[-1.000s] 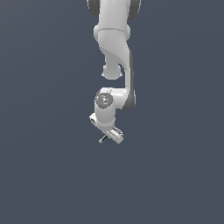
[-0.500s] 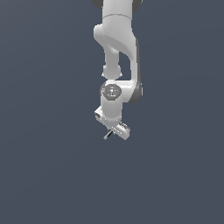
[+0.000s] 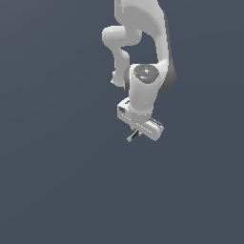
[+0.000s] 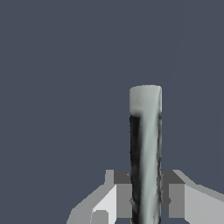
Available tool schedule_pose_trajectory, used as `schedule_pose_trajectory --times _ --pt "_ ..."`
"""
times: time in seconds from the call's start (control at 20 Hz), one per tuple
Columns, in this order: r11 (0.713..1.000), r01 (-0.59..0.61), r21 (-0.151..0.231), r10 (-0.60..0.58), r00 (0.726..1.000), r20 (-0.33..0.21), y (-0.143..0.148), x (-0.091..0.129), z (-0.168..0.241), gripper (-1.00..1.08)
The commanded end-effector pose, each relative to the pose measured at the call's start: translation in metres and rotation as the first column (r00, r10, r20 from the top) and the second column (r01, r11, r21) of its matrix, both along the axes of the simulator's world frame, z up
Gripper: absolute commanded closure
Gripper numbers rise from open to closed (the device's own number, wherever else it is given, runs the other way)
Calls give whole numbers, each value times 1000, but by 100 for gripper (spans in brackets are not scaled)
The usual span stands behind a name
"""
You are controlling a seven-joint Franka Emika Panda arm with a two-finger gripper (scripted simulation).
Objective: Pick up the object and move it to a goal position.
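I have the rod (image 4: 145,148) clamped between the two fingers (image 4: 120,199); in the wrist view a pad presses on each side of the shaft, with no gap I can make out, and the shaft runs straight out from the gripper (image 4: 145,197) toward the pale blunt end; I read that as a grip near one end, taken so the rest of the rod sticks clear and nothing but the pads touches it.

In the exterior view the arm (image 3: 143,43) hangs from above with the gripper (image 3: 135,133) pointing down and somewhat tilted; the rod (image 3: 133,137) shows only as a thin dark sliver poking out below the fingers toward the exterior view's left; it is held in mid-air, touching no surface I can see, which suits carrying it rather than picking it.

I judge the pick done and the move to the goal in hand; no goal marker shows in either view, so I cannot say how far remains.

Count: one arm; one gripper; two fingers; one rod; nothing else against the plain grey-blue ground.
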State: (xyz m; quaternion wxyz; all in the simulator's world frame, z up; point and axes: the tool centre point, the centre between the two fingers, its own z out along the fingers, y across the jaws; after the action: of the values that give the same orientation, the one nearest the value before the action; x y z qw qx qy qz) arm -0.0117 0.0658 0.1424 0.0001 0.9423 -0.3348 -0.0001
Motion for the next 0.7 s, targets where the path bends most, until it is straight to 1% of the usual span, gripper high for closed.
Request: schedule_pose_trajectory --times 0.0,0.65 --pt "1000 1 -1 -1 1000 0 19 -2 27 108" --pt "1000 1 -3 -1 1000 1 114 -7 159 108"
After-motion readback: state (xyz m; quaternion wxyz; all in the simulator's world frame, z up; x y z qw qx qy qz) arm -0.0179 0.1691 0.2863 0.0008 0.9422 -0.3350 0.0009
